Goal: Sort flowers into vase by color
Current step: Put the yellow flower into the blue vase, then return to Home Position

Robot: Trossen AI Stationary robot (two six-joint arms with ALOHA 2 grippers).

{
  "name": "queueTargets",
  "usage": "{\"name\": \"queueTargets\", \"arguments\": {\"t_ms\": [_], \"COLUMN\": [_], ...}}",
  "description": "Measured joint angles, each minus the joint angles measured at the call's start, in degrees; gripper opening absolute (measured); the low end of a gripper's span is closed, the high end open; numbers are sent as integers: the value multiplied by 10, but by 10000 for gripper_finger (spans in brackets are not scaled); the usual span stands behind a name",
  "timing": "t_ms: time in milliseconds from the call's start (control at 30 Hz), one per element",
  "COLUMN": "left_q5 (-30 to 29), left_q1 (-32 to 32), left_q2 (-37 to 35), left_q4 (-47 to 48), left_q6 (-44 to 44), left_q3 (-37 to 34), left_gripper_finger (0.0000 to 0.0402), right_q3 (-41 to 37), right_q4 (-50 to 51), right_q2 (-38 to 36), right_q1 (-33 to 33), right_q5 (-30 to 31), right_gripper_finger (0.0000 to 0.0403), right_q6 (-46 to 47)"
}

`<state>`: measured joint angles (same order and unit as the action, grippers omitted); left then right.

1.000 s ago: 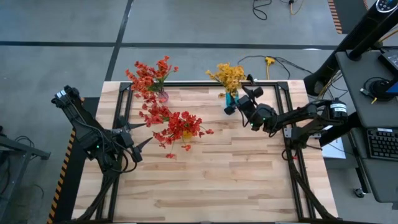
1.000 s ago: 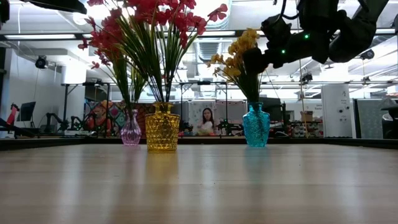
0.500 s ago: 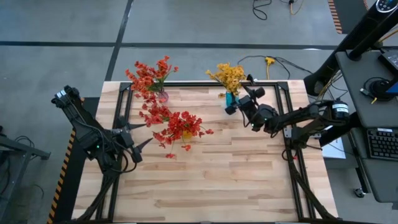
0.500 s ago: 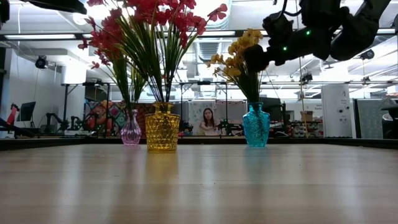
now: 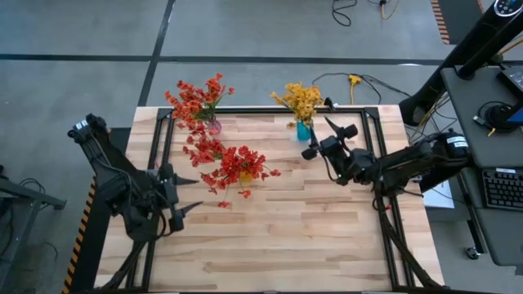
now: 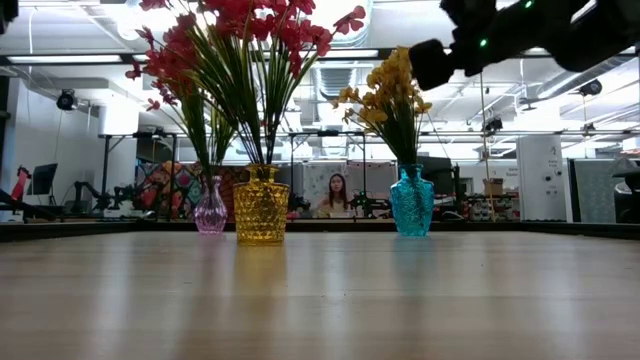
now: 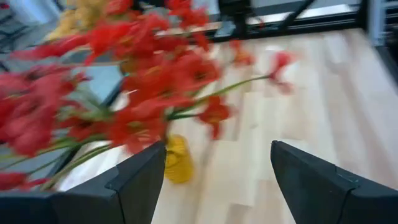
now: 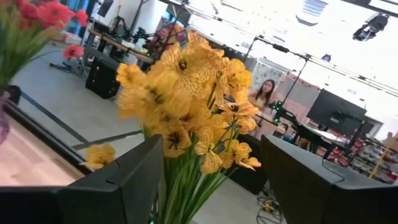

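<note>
behind the wooden tabletop [image 5: 286, 220] a workshop shows. yellow flowers [image 5: 301, 100] stand in the blue vase [image 6: 412, 203], red flowers [image 5: 237, 166] in the others. right gripper [image 5: 315, 139] jaws are apart and empty: lift clear without snagging stems. left gripper [image 5: 181, 194] draws back, jaws apart.

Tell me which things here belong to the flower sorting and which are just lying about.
Job:
red flowers in yellow vase
red flowers in pink vase
yellow flowers in blue vase
right gripper, open, beside them
left gripper, open

Lying about:
keyboard
yellow cable
</note>
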<state>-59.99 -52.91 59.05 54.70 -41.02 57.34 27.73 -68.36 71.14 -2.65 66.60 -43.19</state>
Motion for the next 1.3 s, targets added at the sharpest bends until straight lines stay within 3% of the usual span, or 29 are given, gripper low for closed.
{"name": "queueTargets", "arguments": {"t_ms": [267, 367, 467, 533, 600, 633, 733, 867, 933, 1033, 1200, 1300], "left_q5": [15, -21, -91, -109, -55, -1, 128, 185, 292, 473, 517, 580], "left_q1": [-46, -69, -91, -93, -84, -78, -75, -63, -27, 38, 133, 174], "left_q2": [78, 98, 122, 143, 167, 179, 203, 211, 228, 265, 306, 313], "left_q4": [90, 88, 5, -120, -279, -354, -452, -494, -538, -568, -568, -567], "left_q6": [-9, -7, 46, 153, 311, 392, 526, 526, 529, 545, 534, 531], "left_q3": [134, 161, 157, 150, 146, 145, 142, 128, 115, 106, 103, 95], "left_gripper_finger": [272, 272, 272, 272, 272, 272, 272, 272, 272, 272, 272, 268], "right_q3": [0, 0, 0, 0, 0, 0, 0, 0, 0, 0, 0, 0], "right_q4": [46, 85, 150, 187, 217, 227, 241, 249, 270, 305, 345, 379], "right_q2": [-38, -54, -72, -86, -101, -107, -118, -127, -131, -137, -146, -156], "right_q1": [-69, -105, -135, -144, -148, -150, -152, -154, -160, -162, -162, -162], "right_q5": [20, -1, -64, -100, -120, -125, -126, -126, -130, -183, -205, -201], "right_gripper_finger": [261, 257, 251, 246, 242, 239, 234, 233, 236, 241, 244, 241], "right_q6": [37, 83, 157, 210, 252, 265, 286, 327, 354, 360, 388, 394]}}
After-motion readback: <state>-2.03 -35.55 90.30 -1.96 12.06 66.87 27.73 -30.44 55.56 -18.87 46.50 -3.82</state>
